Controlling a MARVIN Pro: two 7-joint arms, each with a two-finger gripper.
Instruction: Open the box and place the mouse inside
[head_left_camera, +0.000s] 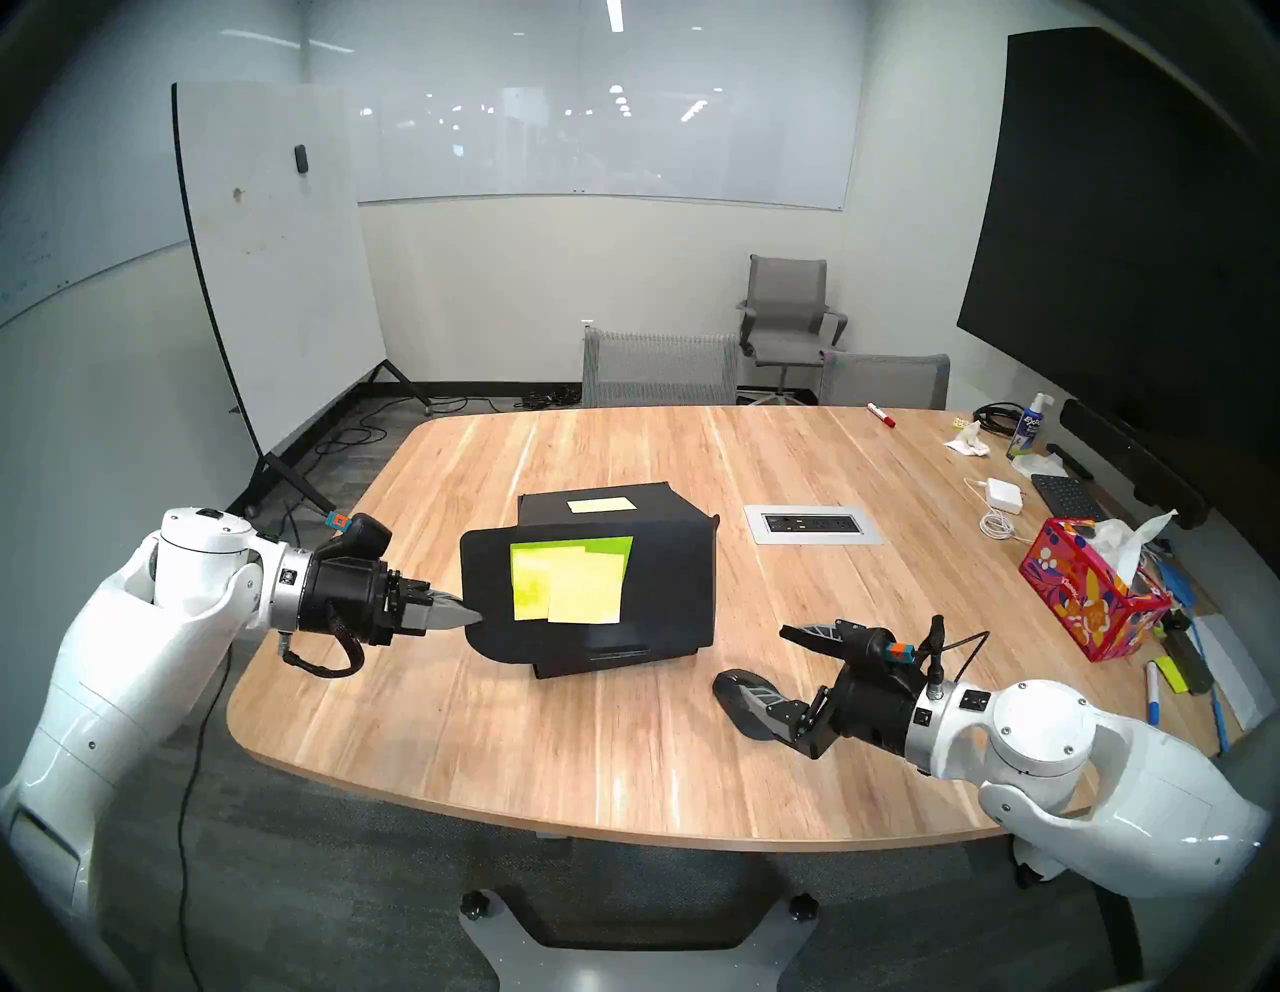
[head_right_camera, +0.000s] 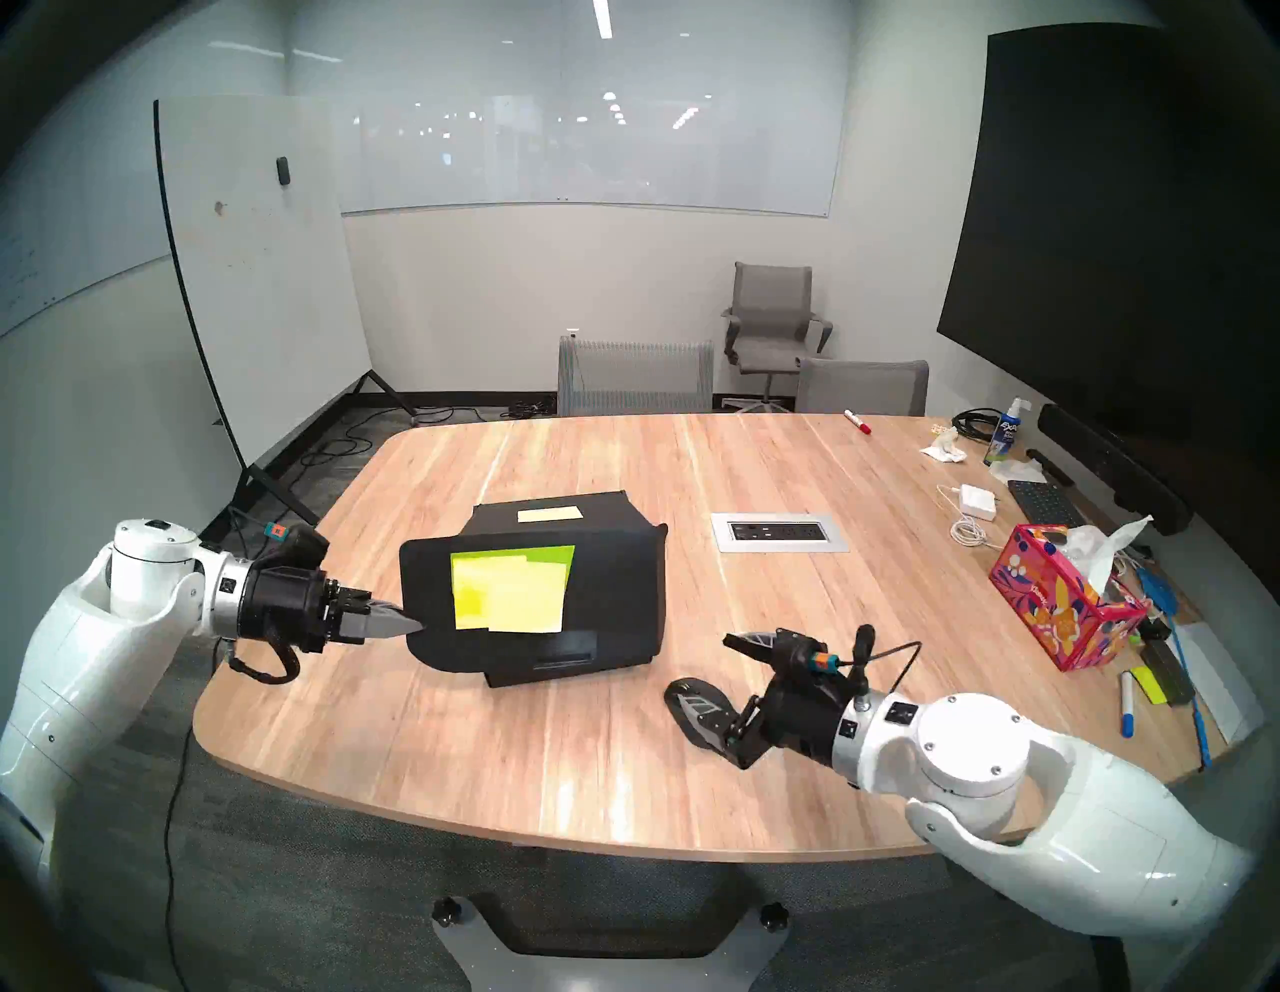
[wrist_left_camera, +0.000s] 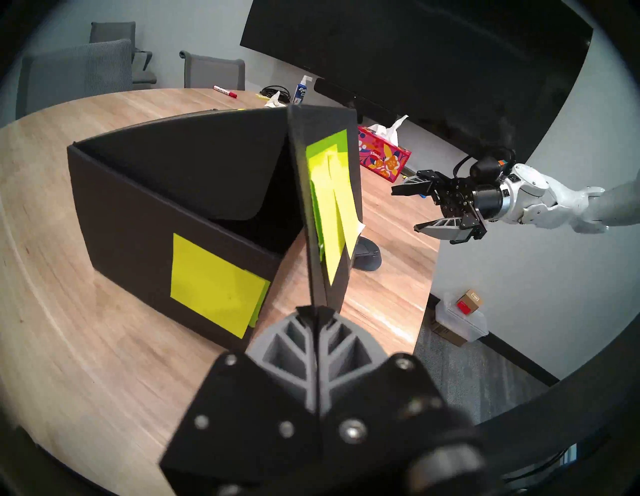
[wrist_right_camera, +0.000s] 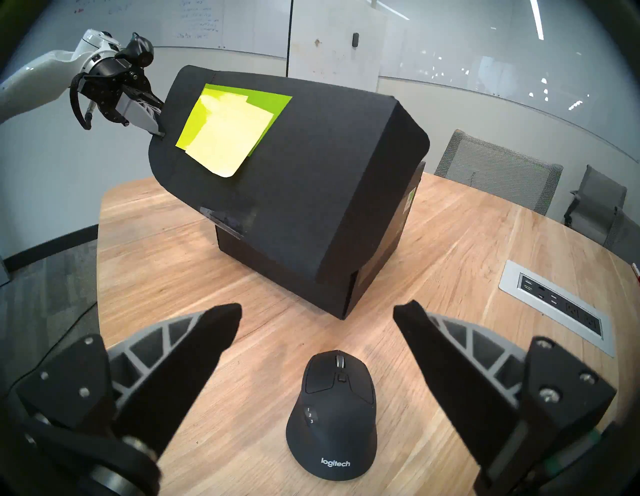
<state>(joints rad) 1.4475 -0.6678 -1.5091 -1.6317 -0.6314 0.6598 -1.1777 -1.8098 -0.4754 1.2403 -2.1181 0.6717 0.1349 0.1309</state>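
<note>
Both grippers differing: left gripper (head_left_camera: 465, 615) pinching box (head_left_camera: 665, 589) flap edge; right gripper (wrist_right_camera: 317, 332) gaping wide, mouse (wrist_right_camera: 332, 414) lying lengthwise between fingers, nose pointing boxward.

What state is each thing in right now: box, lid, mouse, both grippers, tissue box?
Box: open, upright on the table.
Lid flap: lifted, pinched at its edge.
Left gripper: shut on the lid flap.
Right gripper: open, empty, above the mouse.
Mouse: on the table, outside the box.
Tissue box: open, tissue sticking out.

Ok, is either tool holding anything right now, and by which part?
The left tool pinches the box's lid at its free edge. The right tool is open, holding nothing.
</note>
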